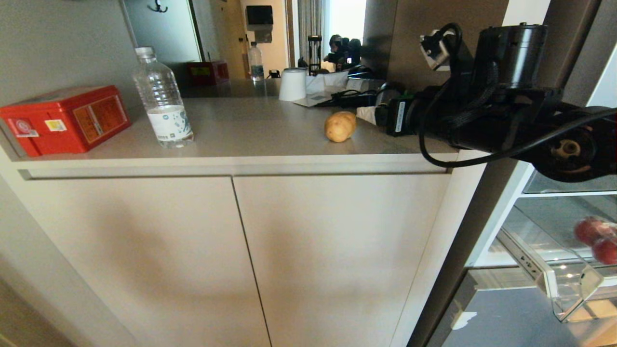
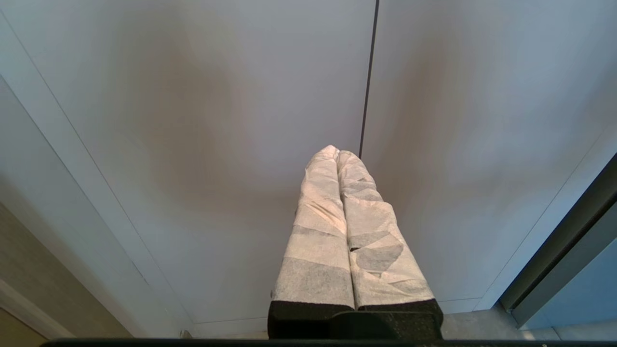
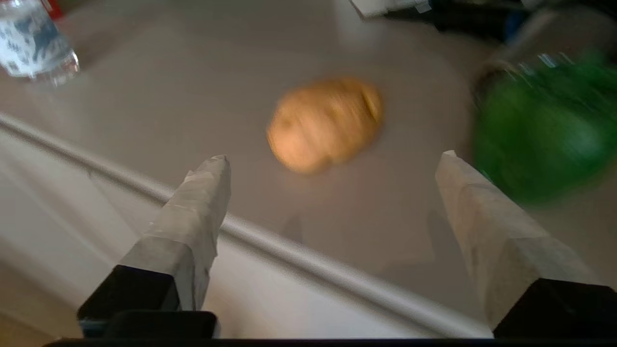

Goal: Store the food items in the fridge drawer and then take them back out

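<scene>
my right claw [image 3: 332, 161] gapes empty – potato [image 1: 340, 126] sits freed near the desk [image 1: 241, 130] front edge, probably just unloaded; left claw [image 2: 337, 153] pinched together, parked.

On the counter [image 1: 231, 130] you had a red box [image 1: 65, 118] at the far left, and a clear water bottle [image 1: 163, 99] stood upright just beside it. Further back a white cup [image 1: 292, 84] stood. Two red fruits [image 1: 597, 238] lay in the fridge.

Daylight from the back doorway; right wrist view motion-blurred, potato [image 3: 325, 124] and pepper [image 3: 542, 140] smeared.
</scene>
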Available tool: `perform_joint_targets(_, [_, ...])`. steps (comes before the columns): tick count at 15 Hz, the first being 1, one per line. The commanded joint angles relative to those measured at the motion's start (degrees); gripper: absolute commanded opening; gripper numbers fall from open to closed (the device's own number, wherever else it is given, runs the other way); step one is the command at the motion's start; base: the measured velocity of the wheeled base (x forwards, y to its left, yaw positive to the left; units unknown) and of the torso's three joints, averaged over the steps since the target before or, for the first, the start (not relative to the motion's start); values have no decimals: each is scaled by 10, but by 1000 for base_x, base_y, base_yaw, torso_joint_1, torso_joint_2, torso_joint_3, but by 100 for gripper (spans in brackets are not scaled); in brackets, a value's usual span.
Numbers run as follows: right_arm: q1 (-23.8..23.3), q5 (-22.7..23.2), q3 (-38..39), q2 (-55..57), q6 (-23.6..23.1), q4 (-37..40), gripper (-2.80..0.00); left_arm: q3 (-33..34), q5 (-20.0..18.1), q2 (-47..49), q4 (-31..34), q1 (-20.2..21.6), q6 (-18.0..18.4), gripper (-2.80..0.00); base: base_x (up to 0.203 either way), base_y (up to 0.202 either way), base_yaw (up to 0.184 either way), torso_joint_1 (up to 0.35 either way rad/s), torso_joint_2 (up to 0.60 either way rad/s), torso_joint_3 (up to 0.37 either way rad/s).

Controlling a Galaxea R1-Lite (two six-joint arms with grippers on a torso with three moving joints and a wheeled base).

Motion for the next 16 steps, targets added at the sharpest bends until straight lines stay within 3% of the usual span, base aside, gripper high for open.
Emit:
perform_joint_targets(1, [8,-4,-43,49,0,-2,0,6,0,0,0,0,0,-280,0,0,0,0,0,0])
perform_joint_targets(5, [15,-36,-133,121,-42,-2,0,6,0,0,0,0,0,-280,0,0,0,0,0,0])
perform_joint_targets(10, [15,-55,-244,190,-51,0,0,6,0,0,0,0,0,-280,0,0,0,0,0,0])
perform_joint_targets(16, [14,-66,-259,216,-78,-1,0,6,0,0,0,0,0,-280,0,0,0,0,0,0])
